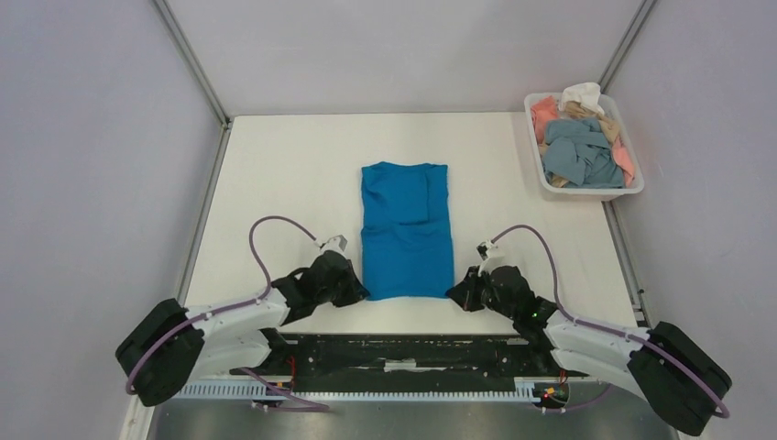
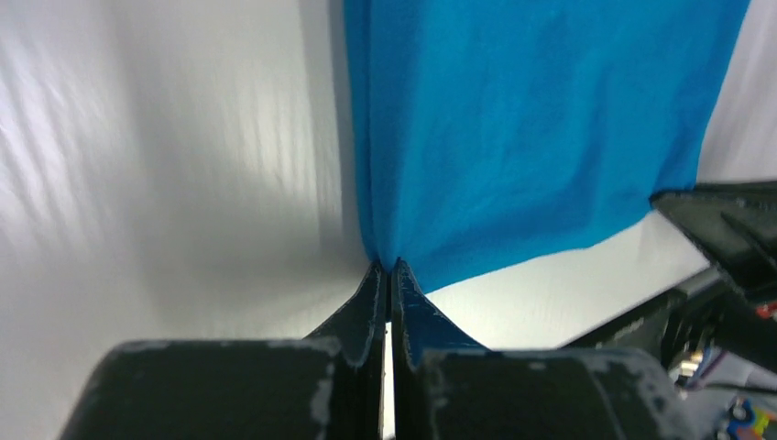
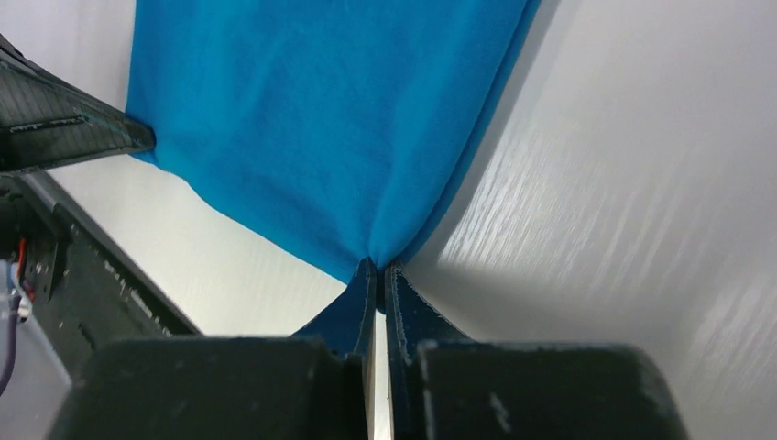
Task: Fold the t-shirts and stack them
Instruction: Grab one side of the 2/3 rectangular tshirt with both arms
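Seemed early in the job: only the bright blue t-shirt [image 1: 407, 229] spread on the table [image 1: 275, 174], midway between the arms, already narrowed to a tall rectangle with sleeves turned in over the chest, but not yet doubled from hem to collar. Showed nothing stacked anywhere. Left to do: the other shirts [image 1: 582, 151], grey-blue, salmon, tan and white, heaped crumpled in the white tray [image 1: 591, 191] at the far right corner. Was pinched at both near hem corners: left gripper [image 2: 387, 268] clamped tight on the left corner, right gripper [image 3: 376, 264] clamped tight on the right, with cloth drawn to a point at each. Looked creased crosswise over the middle, puckered slightly near the grips, with one soft ridge along a turned-in sleeve. Appeared ready for carrying the hem toward the collar.
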### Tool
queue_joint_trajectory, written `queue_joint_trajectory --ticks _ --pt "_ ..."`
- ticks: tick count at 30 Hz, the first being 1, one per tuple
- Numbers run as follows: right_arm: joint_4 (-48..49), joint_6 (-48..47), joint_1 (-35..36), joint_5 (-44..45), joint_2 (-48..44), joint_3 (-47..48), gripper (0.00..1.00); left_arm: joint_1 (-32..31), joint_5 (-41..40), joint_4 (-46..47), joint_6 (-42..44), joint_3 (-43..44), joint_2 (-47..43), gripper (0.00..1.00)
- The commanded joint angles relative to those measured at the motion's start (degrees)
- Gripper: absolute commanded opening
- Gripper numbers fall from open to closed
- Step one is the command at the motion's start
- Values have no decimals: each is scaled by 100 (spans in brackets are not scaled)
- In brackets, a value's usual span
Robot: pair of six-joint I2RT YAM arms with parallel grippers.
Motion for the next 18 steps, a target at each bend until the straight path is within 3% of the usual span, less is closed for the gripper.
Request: queue_joint_trajectory --ticks 1,11,18 --pt "-1331 541 466 11 -777 -581 0 -875 -462 -962 -851 -510 -606 2" --pt "-2500 970 1390 369 -1716 -593 0 -1671 -628 -1606 -1448 -721 -1334 2" --pt "-2046 613 1387 949 -1611 -46 0 -1715 -1035 -1211 -1162 -348 -1626 2"
